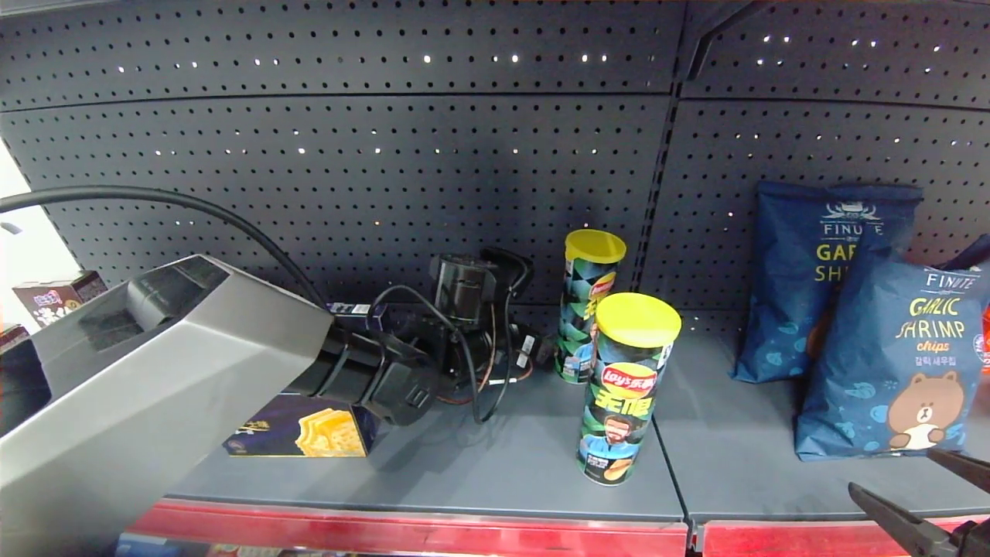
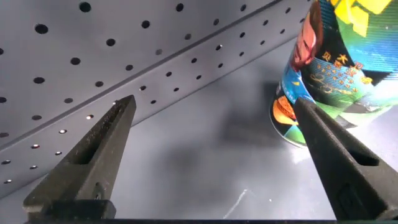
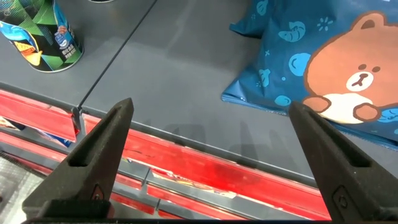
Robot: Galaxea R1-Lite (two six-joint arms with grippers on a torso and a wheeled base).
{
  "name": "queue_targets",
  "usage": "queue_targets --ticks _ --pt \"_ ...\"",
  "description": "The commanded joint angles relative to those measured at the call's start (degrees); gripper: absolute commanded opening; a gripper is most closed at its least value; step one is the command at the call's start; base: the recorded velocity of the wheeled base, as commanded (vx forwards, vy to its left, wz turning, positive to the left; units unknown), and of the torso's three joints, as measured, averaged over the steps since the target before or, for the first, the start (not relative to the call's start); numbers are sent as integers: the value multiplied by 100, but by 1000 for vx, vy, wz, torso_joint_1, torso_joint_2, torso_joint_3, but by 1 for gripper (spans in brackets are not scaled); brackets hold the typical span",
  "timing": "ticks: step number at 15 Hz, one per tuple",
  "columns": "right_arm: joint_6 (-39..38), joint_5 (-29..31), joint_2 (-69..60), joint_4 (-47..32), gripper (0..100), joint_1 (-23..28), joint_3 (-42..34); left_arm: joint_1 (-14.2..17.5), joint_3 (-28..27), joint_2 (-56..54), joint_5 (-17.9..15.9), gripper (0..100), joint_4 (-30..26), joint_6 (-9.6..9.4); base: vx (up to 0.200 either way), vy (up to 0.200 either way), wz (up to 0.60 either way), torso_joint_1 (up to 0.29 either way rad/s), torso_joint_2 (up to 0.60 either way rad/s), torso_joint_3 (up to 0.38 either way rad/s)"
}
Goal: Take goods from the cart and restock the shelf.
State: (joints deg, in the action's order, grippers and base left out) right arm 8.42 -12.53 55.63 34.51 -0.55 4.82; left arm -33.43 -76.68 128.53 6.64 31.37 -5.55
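Hovering the right gripper (image 3: pixel 210 106), jaws wide and empty, over the red front edge of the grey metal shelf (image 3: pixel 186 68), beside a blue bear-printed chip bag (image 3: pixel 336 68). Farther back, holding the left gripper (image 2: pixel 212 102), jaws wide, just beside the rear yellow-lidded green chip can (image 2: pixel 342 62).

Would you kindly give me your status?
Left gripper open, empty, beside rear chip can. Right gripper open, at shelf edge. Front can upright, untouched.
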Motion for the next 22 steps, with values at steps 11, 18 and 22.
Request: queue_targets --ticks 11,18,22 --pt "1 -21 -8 3 100 2 11 -41 -154 59 -5 100 1 1 0 0 0 0 0 0" --pt "10 -4 265 3 100 -68 327 47 540 -838 258 100 10 10 0 0 0 0 0 0" --pt "10 32 985 3 100 -262 1004 143 962 -1761 285 100 -8 10 0 0 0 0 0 0"
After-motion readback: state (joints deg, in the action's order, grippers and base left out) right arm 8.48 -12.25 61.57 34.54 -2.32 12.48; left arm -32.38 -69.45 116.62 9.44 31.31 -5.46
